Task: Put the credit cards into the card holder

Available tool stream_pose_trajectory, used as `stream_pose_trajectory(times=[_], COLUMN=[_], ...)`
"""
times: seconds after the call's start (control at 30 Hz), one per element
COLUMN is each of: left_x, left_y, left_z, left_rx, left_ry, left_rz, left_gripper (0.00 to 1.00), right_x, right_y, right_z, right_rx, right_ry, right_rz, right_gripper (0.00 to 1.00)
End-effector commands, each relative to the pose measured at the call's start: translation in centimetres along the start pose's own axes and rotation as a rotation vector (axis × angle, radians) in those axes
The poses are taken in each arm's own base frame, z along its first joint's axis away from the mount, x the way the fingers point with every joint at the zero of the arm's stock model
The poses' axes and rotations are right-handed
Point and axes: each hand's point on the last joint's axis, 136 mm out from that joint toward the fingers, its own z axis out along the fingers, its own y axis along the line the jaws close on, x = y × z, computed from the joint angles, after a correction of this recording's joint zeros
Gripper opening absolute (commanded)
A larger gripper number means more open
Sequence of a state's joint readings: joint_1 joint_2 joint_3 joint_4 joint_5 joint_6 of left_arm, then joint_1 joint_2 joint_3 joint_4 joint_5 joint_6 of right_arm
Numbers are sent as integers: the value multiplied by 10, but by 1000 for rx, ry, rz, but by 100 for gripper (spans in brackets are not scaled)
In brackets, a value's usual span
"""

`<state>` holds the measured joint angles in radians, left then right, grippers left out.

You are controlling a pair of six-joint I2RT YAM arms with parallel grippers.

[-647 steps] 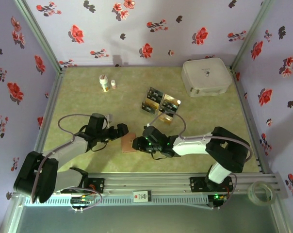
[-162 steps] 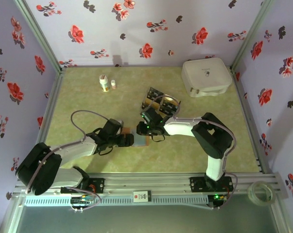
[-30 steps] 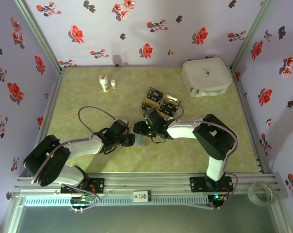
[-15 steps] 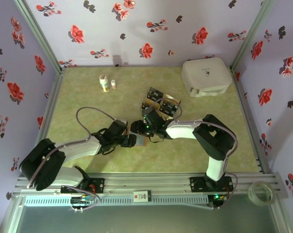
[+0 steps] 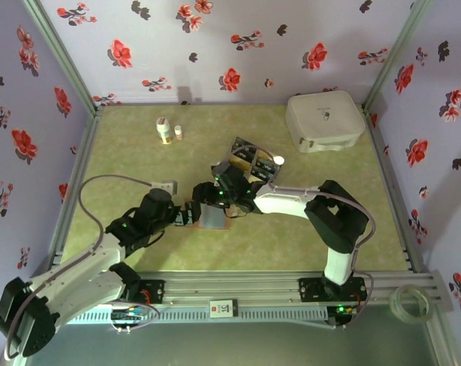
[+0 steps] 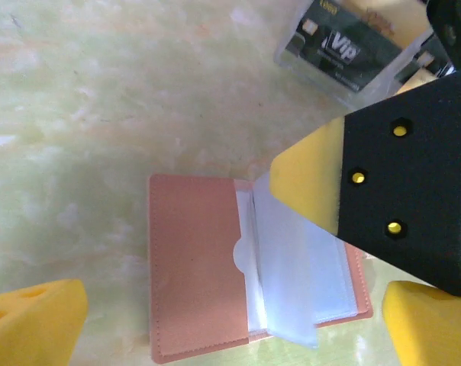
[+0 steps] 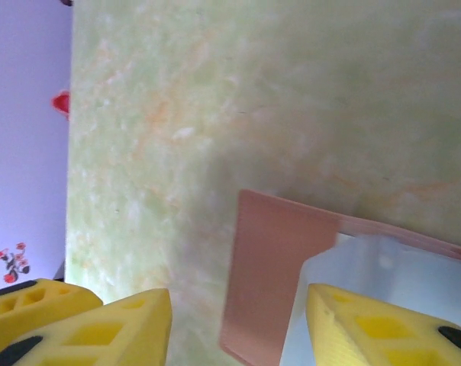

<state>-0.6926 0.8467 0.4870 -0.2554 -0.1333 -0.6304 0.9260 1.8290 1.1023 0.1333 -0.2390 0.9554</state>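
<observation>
The card holder [image 5: 213, 217] lies open on the green table [image 5: 124, 160], near the middle, between the 2 arms. The white case [image 5: 324, 120] sits far off in the back corner. The left gripper [image 5: 186, 213] hangs just beside the holder with its fingers [image 6: 32, 324] spread very wide, holding nothing. The right gripper [image 5: 214, 200] is over the holder with its fingers partly apart. Its fingers hover above the clear pockets [image 6: 291, 267] (it pinches nothing that I can see). The clear tray [image 5: 253, 162] just behind holds the credit cards [image 6: 333, 47].

I think the job has hardly begun. The holder is open, but the pockets look empty and every card is left to move.

1 second ago the left gripper was right at the holder's edge. Now it has risen a little.
</observation>
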Motion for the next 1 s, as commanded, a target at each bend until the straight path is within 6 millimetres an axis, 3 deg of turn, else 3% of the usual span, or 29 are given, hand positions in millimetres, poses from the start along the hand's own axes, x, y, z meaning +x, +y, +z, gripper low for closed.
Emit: stream_pose_trajectory(times=[0.0,0.23,0.37,0.47,0.6,0.7,0.83,0.97], left_x=[3,-2,-4,-6,-7,-3,4,8], left_y=[17,28,29,29,29,28,30,32], left_z=[-6,-9,-8,-7,-4,1,9,13], left_rx=[-56,-90,-97,-100,-101,-98,-113,-118], left_ry=[-10,-31,-26,-15,14,54,103,119], left_rz=[-58,-102,-106,-92,-90,-77,-62,-57], left_gripper=[100,100,100,100,100,100,100,100], right_x=[6,9,5,-5,-15,-15,-10,-4], right_y=[0,-5,7,21,23,4,-41,-79], right_z=[16,53,48,29,-4,-33,-72,-96], right_rx=[40,61,55,54,114,214,378,489], right_ry=[19,47,53,30,-9,-44,-86,-104], right_rz=[10,16,-8,-48,-96,-128,-142,-136], right_gripper=[50,49,49,49,49,50,52,54])
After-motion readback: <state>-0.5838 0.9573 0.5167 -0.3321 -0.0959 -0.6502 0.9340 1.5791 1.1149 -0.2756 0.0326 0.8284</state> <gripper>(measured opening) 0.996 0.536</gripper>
